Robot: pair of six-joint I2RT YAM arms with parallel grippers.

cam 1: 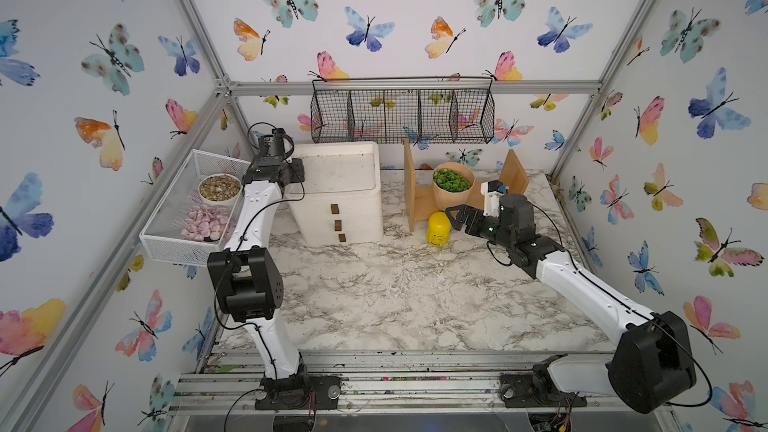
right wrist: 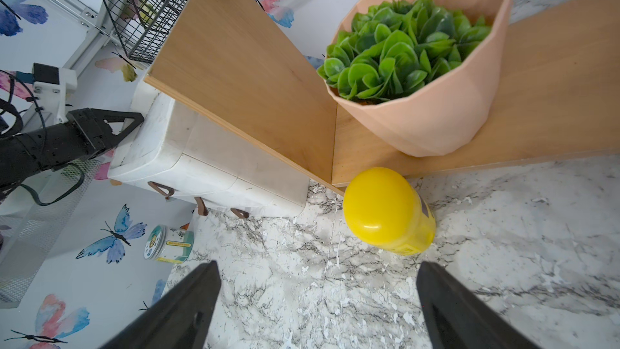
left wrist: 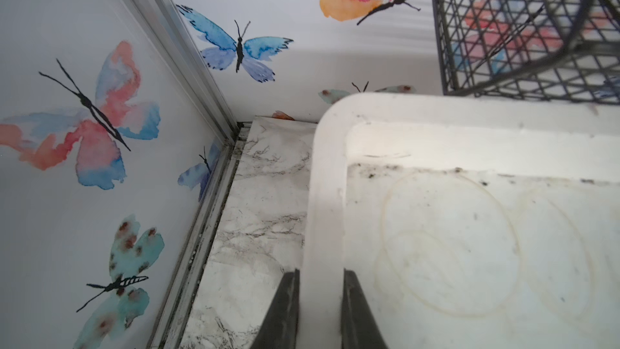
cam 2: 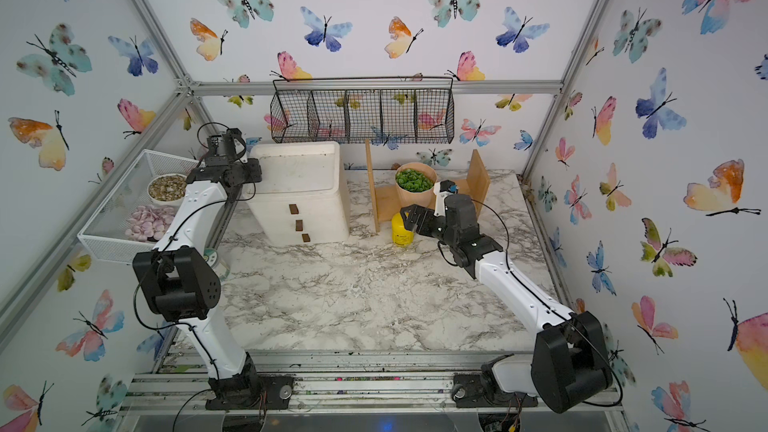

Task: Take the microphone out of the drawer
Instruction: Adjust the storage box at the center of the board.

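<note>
Our left gripper (left wrist: 320,273) pinches the raised rim of the white drawer unit (left wrist: 327,196); only its fingertips show in the wrist view. Our right gripper (right wrist: 318,263) gapes wide near the yellow bottle (right wrist: 385,209), holding nothing. All three drawers (cam 1: 337,225) sit closed, so we cannot see the microphone.
</note>
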